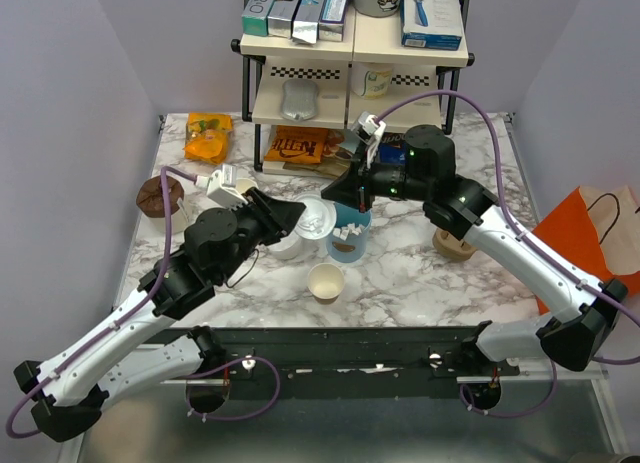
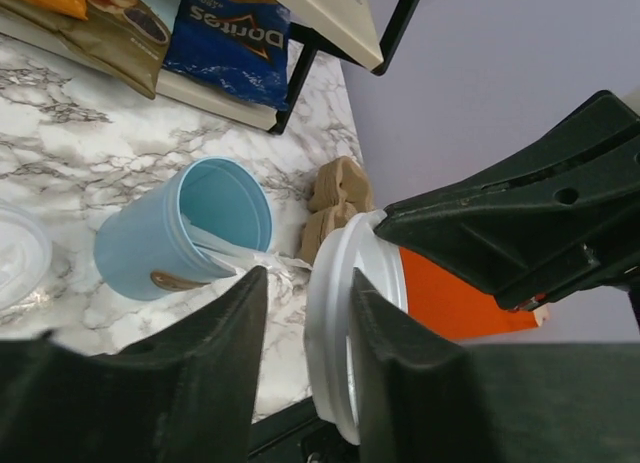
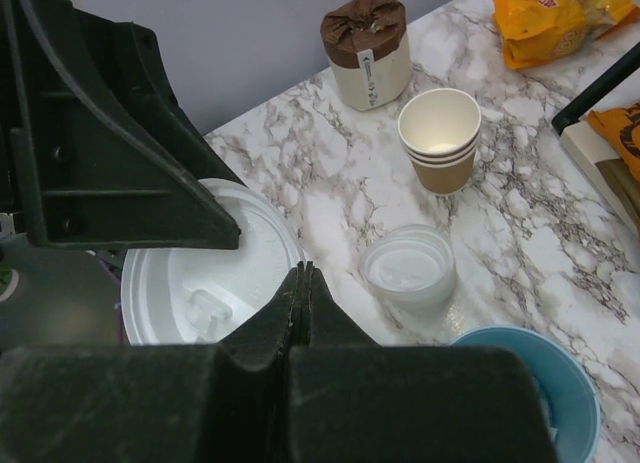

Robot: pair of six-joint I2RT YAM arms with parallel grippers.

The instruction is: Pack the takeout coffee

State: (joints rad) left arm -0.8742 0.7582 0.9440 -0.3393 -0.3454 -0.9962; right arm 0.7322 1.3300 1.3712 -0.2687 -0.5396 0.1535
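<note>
A small tan kraft cup (image 1: 326,281) stands open, without a lid, near the table's front. My left gripper (image 1: 295,216) is closing on a round white plastic lid (image 1: 318,220) held above the table beside the light-blue cup (image 1: 350,238). In the left wrist view the lid (image 2: 335,323) sits edge-on between my fingers (image 2: 400,383). My right gripper (image 1: 338,193) is shut and holds the lid, its tip at the lid's far rim. In the right wrist view its closed tips (image 3: 303,268) pinch the lid's rim, with the left finger (image 3: 120,163) on top.
A clear plastic tub (image 3: 408,268) and a stack of open kraft cups (image 3: 440,133) stand left of the blue cup (image 2: 180,233). A brown-topped pot (image 1: 158,195) is far left, an orange bag (image 1: 590,233) right, a wooden piece (image 1: 455,245) nearby, a shelf rack (image 1: 350,83) behind.
</note>
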